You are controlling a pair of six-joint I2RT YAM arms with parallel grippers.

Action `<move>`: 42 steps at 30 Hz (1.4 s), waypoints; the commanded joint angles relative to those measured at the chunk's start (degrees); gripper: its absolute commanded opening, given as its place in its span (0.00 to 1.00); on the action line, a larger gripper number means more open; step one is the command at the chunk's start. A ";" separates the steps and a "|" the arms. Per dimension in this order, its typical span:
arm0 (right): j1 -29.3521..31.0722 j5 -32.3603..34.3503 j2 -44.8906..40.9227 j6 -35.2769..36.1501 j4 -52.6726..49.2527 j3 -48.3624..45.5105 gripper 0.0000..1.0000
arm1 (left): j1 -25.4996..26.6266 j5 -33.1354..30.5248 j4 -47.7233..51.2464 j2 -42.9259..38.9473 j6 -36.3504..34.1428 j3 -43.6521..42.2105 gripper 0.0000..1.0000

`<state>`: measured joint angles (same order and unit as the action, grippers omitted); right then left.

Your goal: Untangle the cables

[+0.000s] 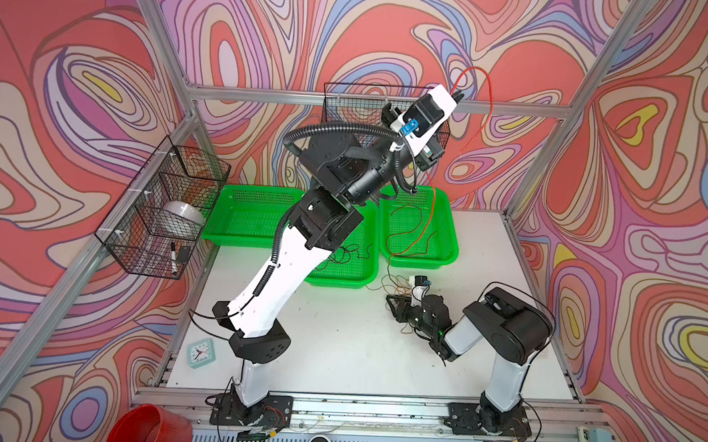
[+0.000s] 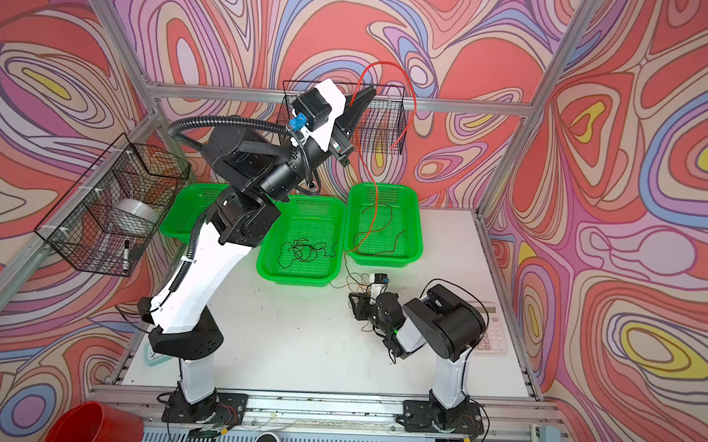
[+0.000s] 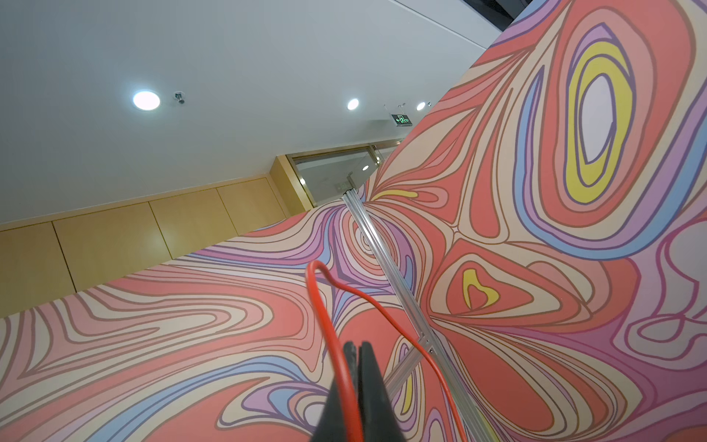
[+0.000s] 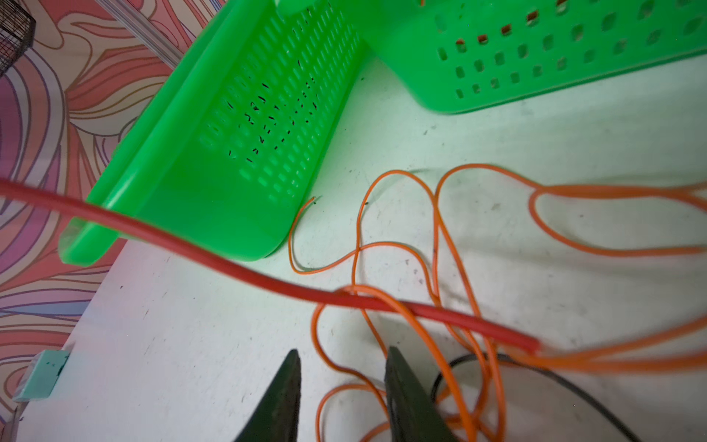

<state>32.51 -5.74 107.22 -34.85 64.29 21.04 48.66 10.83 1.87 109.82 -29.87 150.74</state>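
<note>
My left gripper (image 1: 458, 97) (image 2: 369, 92) (image 3: 357, 346) is raised high near the back wall and shut on the red cable (image 1: 491, 100) (image 2: 394, 64) (image 3: 311, 291). That cable loops above the gripper and also hangs down into the right green basket (image 1: 417, 259) (image 2: 383, 258). The orange-brown cable (image 1: 395, 280) (image 4: 436, 229) lies in loose loops on the table and reaches into that basket. In the middle green basket (image 2: 299, 278) sits the black cable (image 2: 301, 250), bunched up. My right gripper (image 1: 395, 305) (image 2: 354, 303) (image 4: 342, 356) is open, low over the orange loops, and the red cable (image 4: 229, 268) crosses in front of it.
A third green basket (image 1: 252, 221) stands at the back left. Wire baskets hang on the left wall (image 1: 165, 212) and the back rail (image 2: 384, 119). A small clock (image 1: 200, 351) and a calculator (image 2: 492, 333) lie near the table's sides, and a red cup (image 1: 150, 427) is at the front.
</note>
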 commanded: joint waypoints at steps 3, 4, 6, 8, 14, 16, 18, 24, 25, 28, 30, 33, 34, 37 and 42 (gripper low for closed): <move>1.65 0.76 -9.29 6.12 5.21 -8.09 0.57 | -1.69 0.19 -1.61 -3.43 -0.83 -0.54 0.00; 2.75 0.51 -13.48 8.90 3.06 -8.53 0.60 | -1.70 0.39 -1.68 -4.04 -0.68 -1.94 0.00; 4.76 0.18 -21.82 14.61 -7.88 -6.77 0.64 | -1.65 0.82 -2.04 -5.14 -0.17 -4.44 0.00; 7.48 1.57 -29.34 21.36 -18.91 -3.92 0.70 | -1.71 1.26 -2.11 -5.73 0.55 -5.60 0.00; 8.53 8.20 -39.46 29.48 -31.84 0.31 0.73 | -1.64 2.14 -1.64 -6.33 1.64 -6.40 0.00; 8.53 8.62 -39.22 30.95 -33.26 2.22 0.74 | -1.65 2.57 -1.91 -6.64 2.09 -7.16 0.00; 8.53 9.00 -38.12 31.55 -33.73 3.80 0.74 | -1.67 2.84 -2.05 -6.81 2.54 -7.48 0.00; 8.50 8.13 -35.33 32.48 -42.08 9.31 0.74 | -1.65 2.75 -2.41 -6.64 2.09 -7.21 0.00; 8.49 6.63 -36.16 32.35 -38.78 7.30 0.74 | -1.66 2.84 -2.27 -6.72 2.09 -7.25 0.00; 8.54 2.28 -36.16 34.19 -31.09 4.24 0.75 | -1.71 3.23 -1.97 -6.72 2.20 -7.30 0.00; 8.54 2.56 -33.38 35.98 -33.82 7.59 0.75 | -1.64 3.41 -2.18 -6.55 2.44 -7.30 0.00; 8.53 2.21 -28.69 39.44 -35.19 12.40 0.76 | -1.69 3.74 -2.38 -6.37 2.95 -7.30 0.00; 8.53 2.20 -27.38 39.59 -33.42 12.92 0.76 | -1.69 3.76 -2.31 -6.38 3.05 -7.30 0.00; 8.53 5.75 -22.76 40.14 -30.81 16.47 0.76 | -1.65 3.71 -2.18 -6.46 3.40 -7.39 0.00; 8.53 8.79 -13.70 41.78 -29.30 23.68 0.70 | -1.61 4.01 -2.06 -6.77 4.01 -7.47 0.00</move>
<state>40.93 1.06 90.21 4.89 32.16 42.48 46.98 13.98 1.48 104.73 -26.72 143.15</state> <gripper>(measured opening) 0.714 0.055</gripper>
